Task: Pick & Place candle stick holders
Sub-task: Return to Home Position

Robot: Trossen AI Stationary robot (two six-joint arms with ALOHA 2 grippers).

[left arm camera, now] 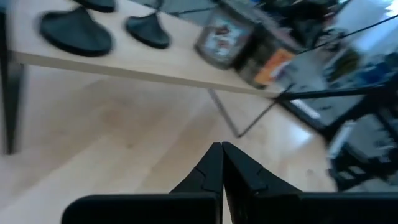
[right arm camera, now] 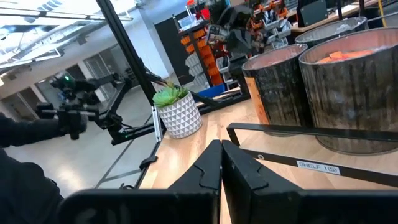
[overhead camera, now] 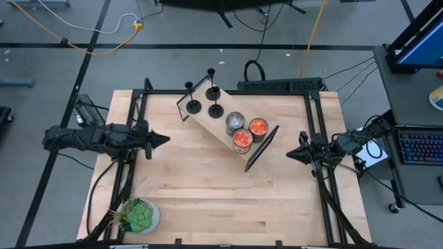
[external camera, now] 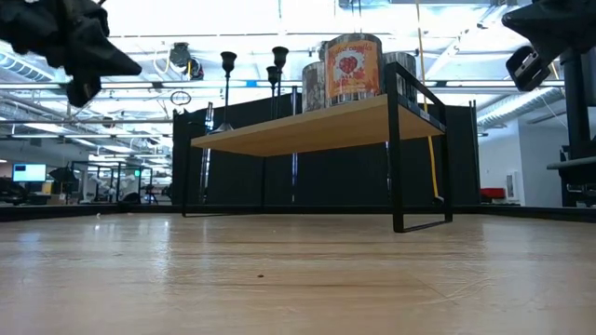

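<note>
Several black candle stick holders (overhead camera: 204,100) stand on their round bases at the far-left end of a small wooden shelf (overhead camera: 221,119). They also show in the low view (external camera: 226,65), and their bases show in the left wrist view (left arm camera: 76,31). My left gripper (overhead camera: 165,138) is shut and empty. It hovers at the table's left side, pointing toward the shelf (left arm camera: 222,149). My right gripper (overhead camera: 291,153) is shut and empty. It hovers at the table's right side, near the shelf's near-right end (right arm camera: 221,146).
A silver jar (overhead camera: 235,123) and two orange-red jars (overhead camera: 250,134) stand on the shelf's near-right end. The shelf's black frame leg (overhead camera: 261,149) sticks out toward my right gripper. A potted plant (overhead camera: 138,216) sits at the near-left corner. Bare wood lies along the near side.
</note>
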